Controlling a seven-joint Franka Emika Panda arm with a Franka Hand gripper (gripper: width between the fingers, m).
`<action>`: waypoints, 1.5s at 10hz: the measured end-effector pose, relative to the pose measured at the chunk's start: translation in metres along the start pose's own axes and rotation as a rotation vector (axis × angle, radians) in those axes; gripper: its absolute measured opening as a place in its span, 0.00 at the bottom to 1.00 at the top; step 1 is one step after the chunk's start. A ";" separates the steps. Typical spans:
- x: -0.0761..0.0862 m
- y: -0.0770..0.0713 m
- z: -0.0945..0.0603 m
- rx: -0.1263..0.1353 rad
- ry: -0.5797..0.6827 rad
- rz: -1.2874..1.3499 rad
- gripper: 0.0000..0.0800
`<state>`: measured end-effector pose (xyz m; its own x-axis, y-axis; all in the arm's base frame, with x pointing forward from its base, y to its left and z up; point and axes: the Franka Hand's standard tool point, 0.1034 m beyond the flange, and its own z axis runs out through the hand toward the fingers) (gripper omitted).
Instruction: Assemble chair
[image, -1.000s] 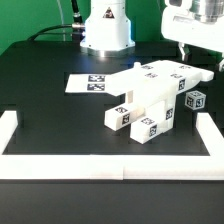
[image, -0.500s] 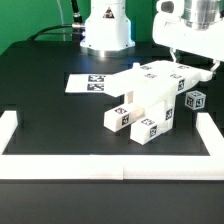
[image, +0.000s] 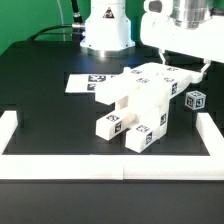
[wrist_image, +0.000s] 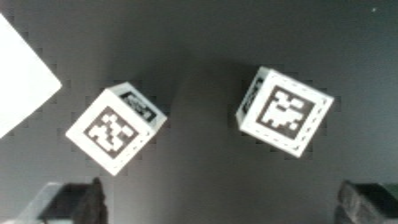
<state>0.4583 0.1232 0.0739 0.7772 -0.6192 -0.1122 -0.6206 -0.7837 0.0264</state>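
The chair parts (image: 140, 100) lie in a white cluster mid-table: flat slabs at the back and two blocky legs (image: 112, 123) with tagged ends pointing to the front. A small tagged block (image: 196, 100) sits apart on the exterior view's right. My gripper (image: 185, 68) hangs over the back right of the cluster, jaws wide open. I cannot tell whether a finger touches the slab. In the wrist view two tagged ends (wrist_image: 116, 128) (wrist_image: 285, 110) show beyond my open gripper (wrist_image: 217, 200), with nothing between the dark fingertips (wrist_image: 75, 200).
The marker board (image: 88, 83) lies flat behind the cluster on the exterior view's left. The robot base (image: 107, 30) stands at the back. A low white border wall (image: 110, 166) runs along the front and both sides.
My gripper has moved toward the exterior view's left. The chair cluster has shifted and turned, its leg ends now further forward and left. The small block has stayed put.
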 end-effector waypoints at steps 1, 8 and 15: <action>0.006 0.004 0.000 -0.001 0.002 -0.010 0.81; 0.038 0.006 -0.005 0.005 0.028 -0.020 0.81; 0.038 0.007 -0.003 0.001 0.029 -0.010 0.81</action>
<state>0.4835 0.0937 0.0726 0.7862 -0.6122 -0.0836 -0.6126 -0.7900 0.0244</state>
